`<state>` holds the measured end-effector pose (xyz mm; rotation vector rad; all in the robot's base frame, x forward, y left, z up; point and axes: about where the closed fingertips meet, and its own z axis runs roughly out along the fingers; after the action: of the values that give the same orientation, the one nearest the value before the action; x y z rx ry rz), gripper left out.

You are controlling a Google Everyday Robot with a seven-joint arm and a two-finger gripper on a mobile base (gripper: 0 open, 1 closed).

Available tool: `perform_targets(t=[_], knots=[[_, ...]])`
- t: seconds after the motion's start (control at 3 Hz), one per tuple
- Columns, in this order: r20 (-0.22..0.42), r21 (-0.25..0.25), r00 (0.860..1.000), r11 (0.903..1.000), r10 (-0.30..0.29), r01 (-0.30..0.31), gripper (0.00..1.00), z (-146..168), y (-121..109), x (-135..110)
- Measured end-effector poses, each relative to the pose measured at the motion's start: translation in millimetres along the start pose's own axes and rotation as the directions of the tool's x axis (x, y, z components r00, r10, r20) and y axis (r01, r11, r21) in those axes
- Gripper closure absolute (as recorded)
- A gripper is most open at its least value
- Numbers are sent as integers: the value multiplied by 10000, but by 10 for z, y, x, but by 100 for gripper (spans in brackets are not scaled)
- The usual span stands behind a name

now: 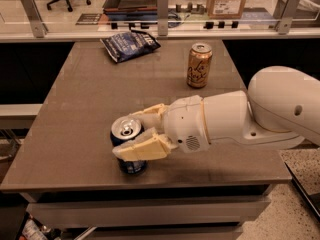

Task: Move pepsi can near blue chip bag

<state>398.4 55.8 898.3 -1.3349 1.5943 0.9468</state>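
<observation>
The pepsi can (pixel 131 166), dark blue with a silver top, stands upright near the front edge of the brown table (pixel 80 99). My gripper (pixel 126 133) reaches in from the right, and its cream fingers (pixel 142 148) are closing around the can, one across its front and one behind it. The can rests on the table. The blue chip bag (pixel 129 45) lies wrinkled at the far edge of the table, well behind the can and slightly left of centre.
A gold-tan can (pixel 199 65) stands upright at the back right of the table. A glass rail with metal posts (pixel 162 6) runs behind the far edge. My white arm (pixel 260 116) spans the right front part of the table.
</observation>
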Motion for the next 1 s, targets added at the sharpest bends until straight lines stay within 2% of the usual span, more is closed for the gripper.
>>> perform_targets(t=[0.33,0.67,1.0], knots=[[-26,-12,10000,10000,-56,56,88,11,19,-20],[-50,-22,9999,9999,-107,107,100,19,36,-38],[-118,237,9999,9996,123,-120,100,48,-54,-113]])
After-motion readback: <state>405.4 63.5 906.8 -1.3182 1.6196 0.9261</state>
